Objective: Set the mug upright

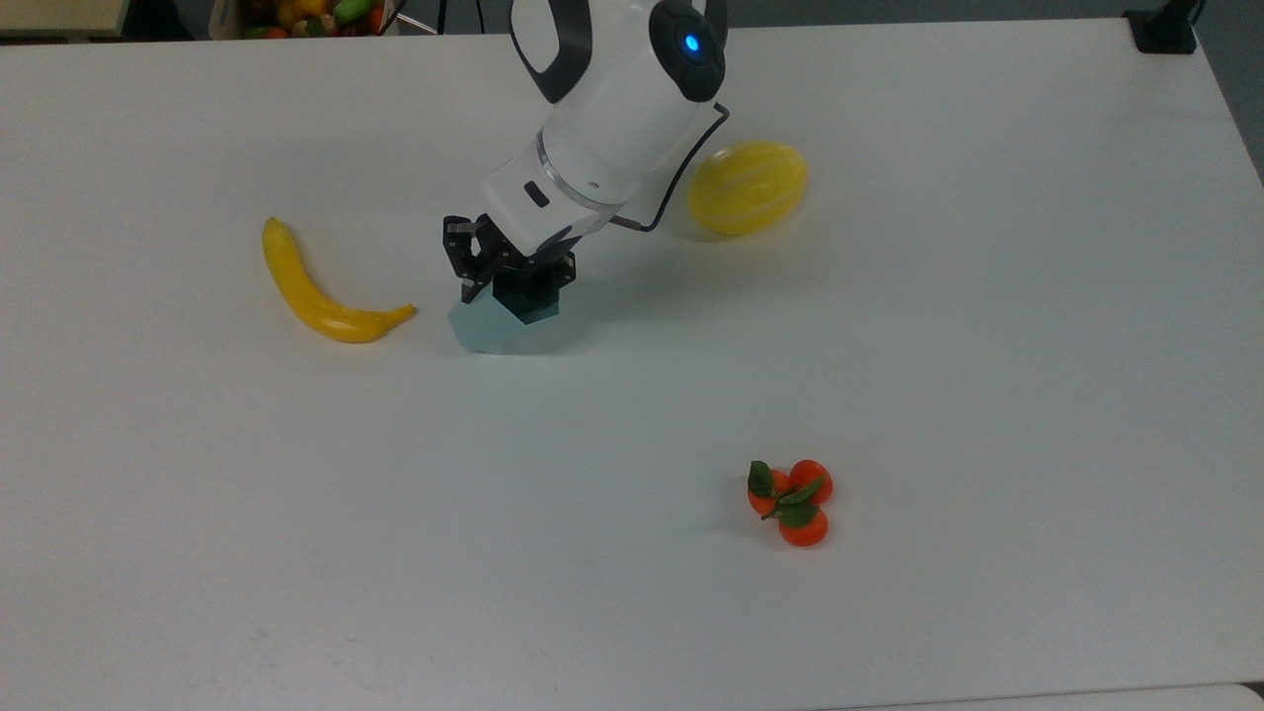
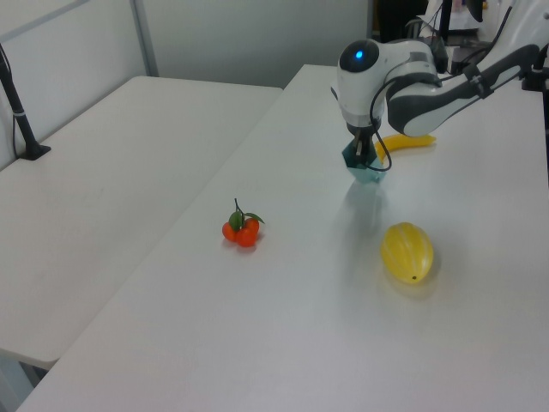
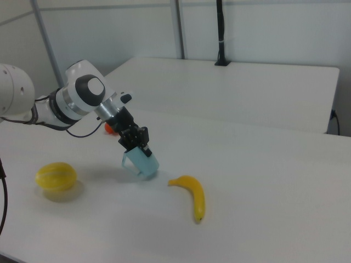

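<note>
Reading the top view from its left, I have the banana point(image 1: 314, 288) lying on the white table point(image 1: 296, 513) with its tip just beside the mug point(image 1: 494, 331), apart from it by a thin gap. The mug is pinched in the gripper point(image 1: 506, 281), whose fingers are clamped over the rim with one inside the dark opening, and it is tilted partway up, mouth toward the arm and base edge low near the table. In the right view the mug point(image 3: 142, 163) hangs at a slant under the gripper point(image 3: 136, 143), its loop handle on the right view's left; whether the base touches the surface I cannot tell. My worry from here is the grip: it holds a thin wall near the rim, so as I rotate toward vertical the mug could swing or slip between the fingers and drop back on its side. If I let go before the base sits flat, I expect it to tip over. Pressing down while it is slanted could skid it into the banana. Further right, the yellow melon point(image 1: 748, 187) and the tangerines point(image 1: 792, 502) sit well apart and should not interfere.
</note>
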